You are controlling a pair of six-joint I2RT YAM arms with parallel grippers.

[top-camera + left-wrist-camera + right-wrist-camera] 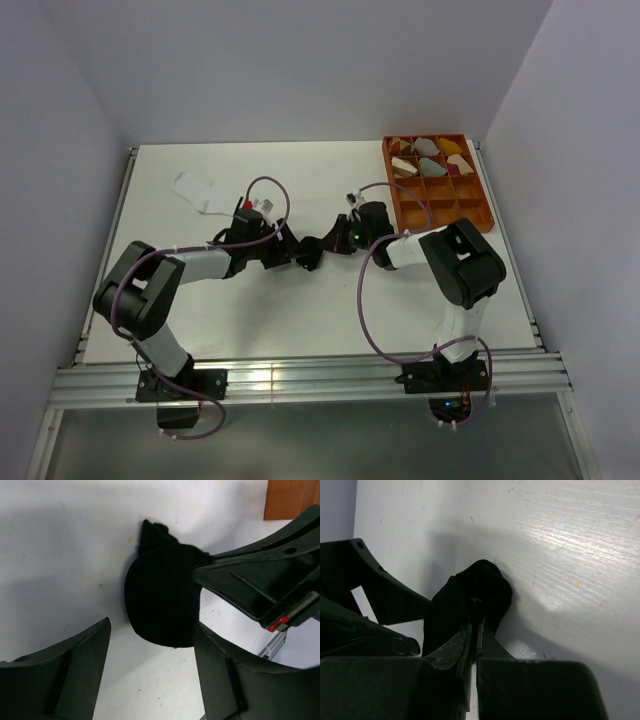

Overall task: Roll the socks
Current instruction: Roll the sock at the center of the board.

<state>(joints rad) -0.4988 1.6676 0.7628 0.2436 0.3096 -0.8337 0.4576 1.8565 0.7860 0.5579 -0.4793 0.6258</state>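
The black sock [322, 243] lies bunched in the middle of the table between my two grippers. My right gripper [337, 238] is shut on one end of it; in the right wrist view the fingers [465, 640] pinch the dark fabric [485, 585] at the gripper tips [475, 622]. My left gripper [303, 258] is open, its jaws wide on either side of the sock's rounded end [160, 600], with the right finger touching it. The white sock [200, 192] with black cuff stripes lies flat at the far left, apart from both grippers.
An orange compartment tray [470, 212] with several rolled bundles stands at the far right; its corner shows in the left wrist view [290, 497]. The right arm's gripper body [260, 585] is close in front of my left gripper. Purple cables loop over both arms.
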